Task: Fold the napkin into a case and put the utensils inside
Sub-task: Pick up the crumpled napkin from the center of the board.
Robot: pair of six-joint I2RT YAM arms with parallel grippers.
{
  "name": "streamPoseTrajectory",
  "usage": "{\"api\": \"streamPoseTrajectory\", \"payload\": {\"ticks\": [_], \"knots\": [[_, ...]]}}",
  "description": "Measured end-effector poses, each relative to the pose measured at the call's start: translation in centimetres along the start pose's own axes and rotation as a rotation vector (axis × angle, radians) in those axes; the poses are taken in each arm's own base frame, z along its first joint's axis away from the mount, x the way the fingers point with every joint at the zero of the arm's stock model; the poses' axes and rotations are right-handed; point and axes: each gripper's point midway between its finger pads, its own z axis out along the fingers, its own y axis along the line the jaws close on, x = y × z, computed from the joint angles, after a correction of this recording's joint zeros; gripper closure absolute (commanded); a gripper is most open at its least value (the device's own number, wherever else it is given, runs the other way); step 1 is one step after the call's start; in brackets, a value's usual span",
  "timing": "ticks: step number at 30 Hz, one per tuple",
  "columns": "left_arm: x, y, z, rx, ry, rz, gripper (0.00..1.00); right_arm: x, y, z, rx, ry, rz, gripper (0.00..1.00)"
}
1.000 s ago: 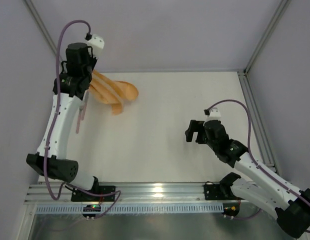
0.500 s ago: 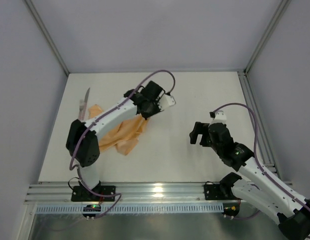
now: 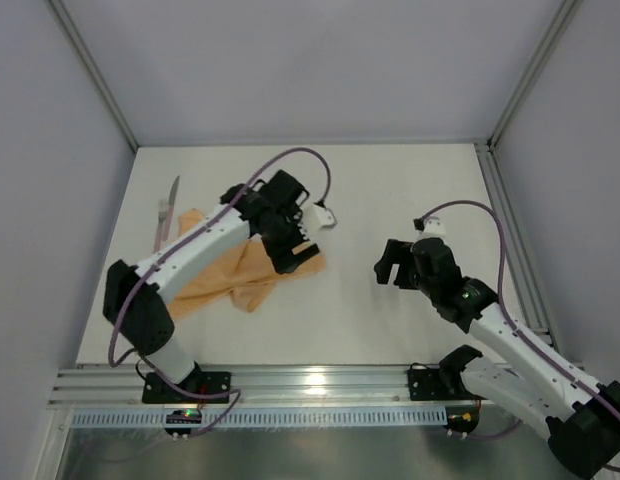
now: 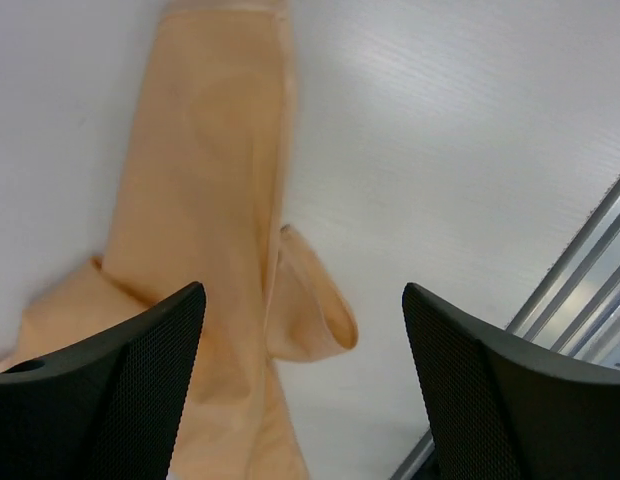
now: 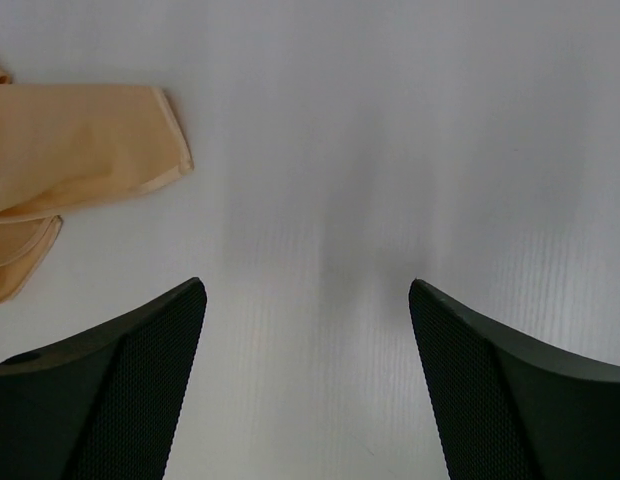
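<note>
The task looks to be at an early stage. The napkin [image 3: 245, 280] lies on the left half of the worktop [image 3: 390, 190] as a loose, rumpled strip with uneven folds and one end curled over on itself. It has not been folded into anything that could hold cutlery.

The knife [image 3: 170, 200] lies bare on the worktop at the far left, just beside the napkin's left corner and outside the cloth. A fork lies beside it.

The left hand [image 4: 302, 300] hangs over the napkin's right end with its jaws spread wide. The wrist view shows cloth below the gap but nothing pinched between the fingers [image 4: 120, 390], so it holds nothing.

The right hand [image 5: 305, 290] hovers over bare worktop to the right, well apart from the napkin, whose edge only shows at the top left of its wrist view. Its jaws are also spread, with nothing in them.

Judging by this, nearly everything is left to do: spread the cloth flat, fold it into shape, then pick up the knife and fork and slide them inside.
</note>
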Motion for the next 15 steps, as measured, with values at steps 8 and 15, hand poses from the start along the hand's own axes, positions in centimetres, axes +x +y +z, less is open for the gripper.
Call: {"api": "streamPoseTrajectory", "payload": {"ticks": [8, 15], "knots": [[18.4, 6.6, -10.5, -0.355, 0.089, -0.385, 0.13, 2.8, 5.0, 6.3, -0.125, 0.241, -0.039, 0.28], [31.6, 0.0, -6.9, -0.303, 0.405, -0.459, 0.02, 3.8, 10.9, 12.6, -0.161, 0.345, -0.164, 0.27]]}}
